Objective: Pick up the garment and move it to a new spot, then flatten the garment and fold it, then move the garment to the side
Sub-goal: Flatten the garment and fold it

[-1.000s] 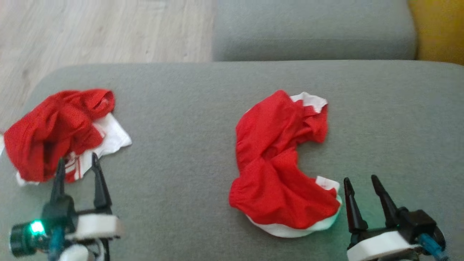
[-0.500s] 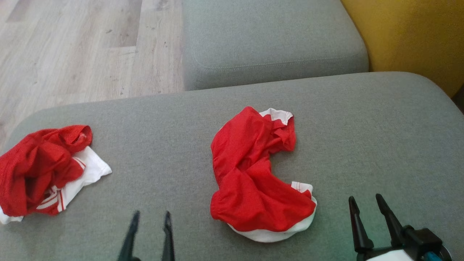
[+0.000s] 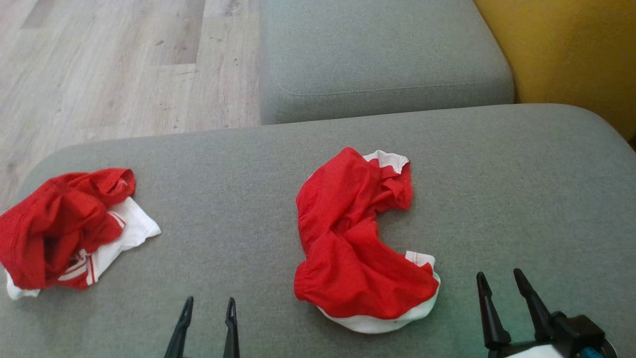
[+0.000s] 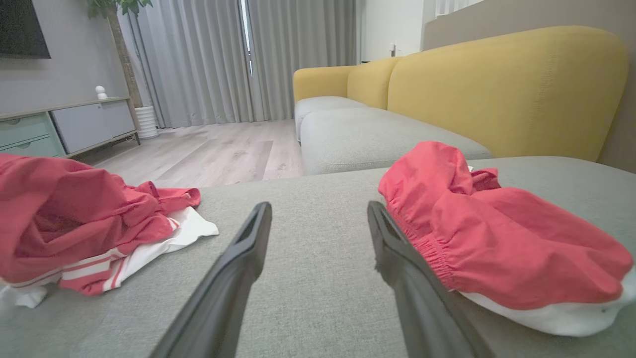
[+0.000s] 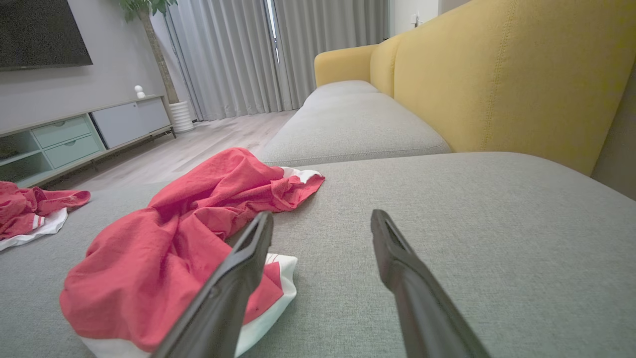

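I'm looking at a living room with a pale wood floor (image 3: pixel 124 64), grey curtains (image 4: pixel 223 59) and a low cabinet (image 4: pixel 59 124) along the far wall. The work lies on a broad grey sofa seat (image 3: pixel 497 174), with another grey cushion (image 3: pixel 387 49) beyond it and a yellow backrest (image 3: pixel 571 49) off to the right. The garment (image 3: pixel 348 238), red with white trim, sits crumpled near the middle of the seat. It is bunched into a curved heap, with one white edge at its far end and a white hem showing under its near end. From the left wrist camera I see its gathered red edge (image 4: pixel 497 238) just to the right of my left fingers (image 4: pixel 238 263). A second pile of clothes (image 3: pixel 54 228), red with white striped cloth beneath, lies well apart at the seat's left edge. My left jaws stand wide and hold nothing. Their fingers (image 3: pixel 230 333) rise at the bottom of the head view over bare fabric between the two heaps, nearer the garment and clear of it. My right jaws are also spread wide and empty, fingers (image 3: pixel 489 313) near the garment's white hem on its right side, with a strip of bare seat between. In the right wrist camera the garment (image 5: pixel 174 238) lies to the left of those fingers (image 5: pixel 397 263).
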Controlling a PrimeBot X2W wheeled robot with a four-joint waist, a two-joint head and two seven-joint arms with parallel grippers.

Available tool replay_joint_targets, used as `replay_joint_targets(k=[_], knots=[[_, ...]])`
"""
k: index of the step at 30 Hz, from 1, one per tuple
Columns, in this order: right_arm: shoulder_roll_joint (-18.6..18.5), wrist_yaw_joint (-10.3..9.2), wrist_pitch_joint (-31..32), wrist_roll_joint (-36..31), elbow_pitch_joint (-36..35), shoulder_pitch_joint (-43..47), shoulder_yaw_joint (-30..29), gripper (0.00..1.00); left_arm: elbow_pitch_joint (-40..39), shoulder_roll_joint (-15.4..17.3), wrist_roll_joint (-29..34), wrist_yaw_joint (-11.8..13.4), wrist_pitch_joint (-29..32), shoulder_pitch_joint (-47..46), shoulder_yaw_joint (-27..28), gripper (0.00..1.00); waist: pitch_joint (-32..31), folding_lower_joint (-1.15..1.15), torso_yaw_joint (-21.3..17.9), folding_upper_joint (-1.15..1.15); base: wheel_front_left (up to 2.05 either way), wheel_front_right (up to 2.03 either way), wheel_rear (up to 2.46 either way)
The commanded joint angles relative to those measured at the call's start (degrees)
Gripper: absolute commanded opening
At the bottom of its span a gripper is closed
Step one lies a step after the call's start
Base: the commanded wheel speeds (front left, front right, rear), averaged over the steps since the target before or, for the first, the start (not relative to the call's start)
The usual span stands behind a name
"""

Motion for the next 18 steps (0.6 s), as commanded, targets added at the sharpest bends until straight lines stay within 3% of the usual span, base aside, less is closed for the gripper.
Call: replay_joint_targets(k=[1, 18], knots=[[-0.33, 0.37, -0.22, 0.07, -1.67, -1.25, 1.17, 1.00, -1.55, -0.79, 0.00, -0.34, -0.54, -1.86, 2.39, 1.00, 0.07, 0.00, 0.16, 0.00, 0.00, 0.00, 0.00], [-0.17, 0.37, -0.22, -0.39, -1.33, -1.60, 1.24, 1.00, -0.06, -1.73, -0.82, -1.94, -0.54, -1.64, 3.80, 1.00, 0.56, 0.00, 0.38, 0.00, 0.00, 0.00, 0.00]])
